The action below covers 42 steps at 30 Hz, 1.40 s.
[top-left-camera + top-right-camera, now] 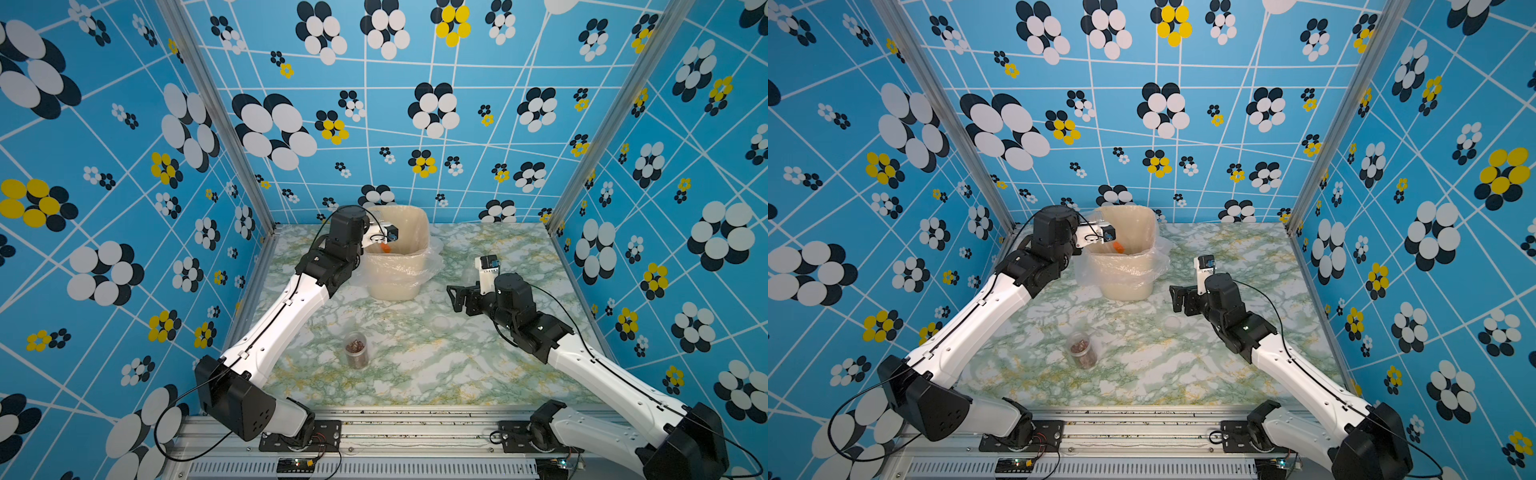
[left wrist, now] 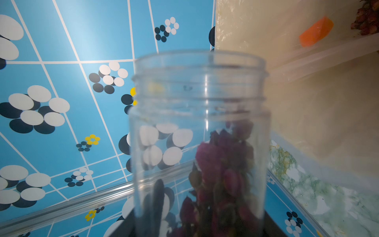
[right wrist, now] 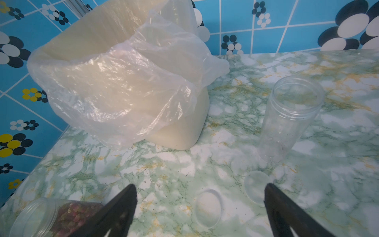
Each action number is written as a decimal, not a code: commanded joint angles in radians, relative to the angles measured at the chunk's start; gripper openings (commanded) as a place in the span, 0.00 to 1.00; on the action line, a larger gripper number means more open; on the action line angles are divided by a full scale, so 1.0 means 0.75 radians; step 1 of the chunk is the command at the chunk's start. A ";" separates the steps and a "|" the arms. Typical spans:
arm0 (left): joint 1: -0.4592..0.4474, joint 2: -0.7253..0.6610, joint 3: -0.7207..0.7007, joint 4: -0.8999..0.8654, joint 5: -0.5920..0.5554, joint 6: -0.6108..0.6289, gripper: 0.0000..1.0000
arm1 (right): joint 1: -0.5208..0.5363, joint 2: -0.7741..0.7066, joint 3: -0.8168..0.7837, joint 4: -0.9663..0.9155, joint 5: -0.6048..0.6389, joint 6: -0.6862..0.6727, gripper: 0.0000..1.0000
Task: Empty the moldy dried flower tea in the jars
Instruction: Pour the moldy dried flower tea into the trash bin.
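A lab robot cell. Boxed in by blue flower-print walls point(image 1: 124, 166) on aluminium posts point(image 1: 218, 116), with a marble-patterned tabletop point(image 1: 415, 374) and two robot arms point(image 1: 282, 316) bolted to a metal rail point(image 1: 415, 432).

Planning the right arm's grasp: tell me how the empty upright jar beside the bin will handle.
The empty jar probably feels light: clear walls, nothing inside. Tall and narrow, it may tip if pushed near the rim. Its smooth round wall could slip.

Blue flower-print walls point(image 1: 374, 137) enclose a green-veined marble tabletop point(image 1: 415, 365); aluminium posts point(image 1: 216, 108) stand at eleven and one o'clock.
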 commanded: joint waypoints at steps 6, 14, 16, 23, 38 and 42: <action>0.036 0.034 -0.029 0.114 0.079 0.219 0.00 | -0.009 0.001 0.054 -0.069 -0.027 0.019 0.99; 0.074 0.066 -0.073 0.244 0.152 0.356 0.00 | -0.009 0.010 0.079 -0.118 -0.060 0.028 0.99; 0.085 0.079 -0.087 0.295 0.162 0.406 0.00 | -0.010 0.020 0.094 -0.139 -0.071 0.035 0.99; 0.118 0.101 -0.115 0.403 0.230 0.532 0.00 | -0.012 0.082 0.187 -0.232 -0.140 0.066 0.99; 0.181 0.100 -0.215 0.580 0.419 0.691 0.00 | -0.060 0.121 0.308 -0.322 -0.326 0.170 0.99; 0.195 0.106 -0.236 0.629 0.463 0.735 0.00 | -0.068 0.129 0.333 -0.341 -0.351 0.192 0.99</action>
